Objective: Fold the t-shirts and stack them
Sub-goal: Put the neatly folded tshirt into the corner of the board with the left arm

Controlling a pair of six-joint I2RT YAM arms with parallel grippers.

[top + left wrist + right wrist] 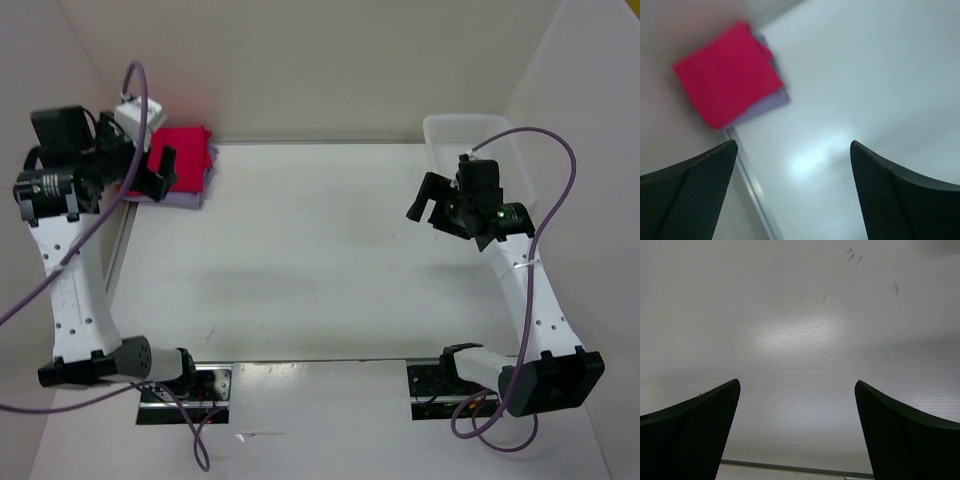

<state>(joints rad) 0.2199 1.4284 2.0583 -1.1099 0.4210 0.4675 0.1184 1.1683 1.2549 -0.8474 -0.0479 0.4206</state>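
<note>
Folded t-shirts are stacked in the table's far left corner. A bright red one [186, 152] lies on top, and a lavender one [186, 199] peeks out beneath it. In the left wrist view the red square [727, 75] covers most of the lavender layer [767, 104]. A darker red edge [765, 50] shows between them. My left gripper [150, 175] hovers just beside the stack, open, with nothing between its fingers [700, 195]. My right gripper [428, 207] is raised over the right side of the table, also open and empty, with only bare table in its view [797, 385].
A white plastic bin [450, 135] stands at the back right, close behind the right arm. A metal rail [752, 185] runs along the table's left edge next to the stack. Walls close in the back and both sides.
</note>
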